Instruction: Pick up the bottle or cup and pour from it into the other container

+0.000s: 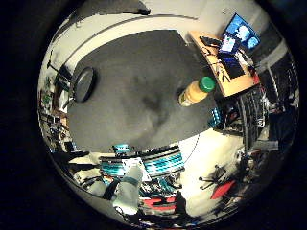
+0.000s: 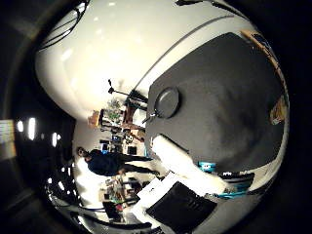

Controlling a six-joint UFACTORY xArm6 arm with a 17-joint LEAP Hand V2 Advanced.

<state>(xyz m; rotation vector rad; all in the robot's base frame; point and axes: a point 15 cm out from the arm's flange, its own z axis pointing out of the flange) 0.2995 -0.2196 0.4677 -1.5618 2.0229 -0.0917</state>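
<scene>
A yellow bottle with a green cap stands upright near one edge of the dark grey table. A dark round frying pan sits on the table's opposite side, well away from the bottle. The thumb side palm view shows the pan and part of the bottle at the table's far edge. My right hand is high above the table, away from both things. Its white fingers reach in straight and hold nothing.
A wooden desk with a lit monitor stands beyond the table next to the bottle. Chairs and room clutter lie around the table. A white wall rises beside it.
</scene>
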